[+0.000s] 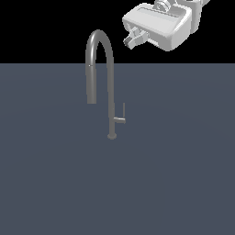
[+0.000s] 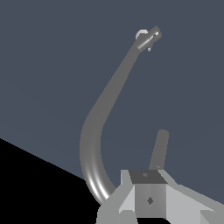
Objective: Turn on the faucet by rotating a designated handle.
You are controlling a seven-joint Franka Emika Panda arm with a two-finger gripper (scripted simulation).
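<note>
The faucet is a tall grey gooseneck standing on the dark grey surface, its spout mouth hanging on the exterior view's left. The handle is a thin L-shaped lever low on the stem, on the exterior view's right, with its rod pointing up. My gripper hovers to the exterior view's right of the arch, about level with its top, touching nothing; its fingers are together and hold nothing. In the wrist view the faucet curves away toward its base, with the handle far off beyond my gripper.
A flat dark grey floor spreads all around the faucet's small round base. The background above it is black. No other objects show.
</note>
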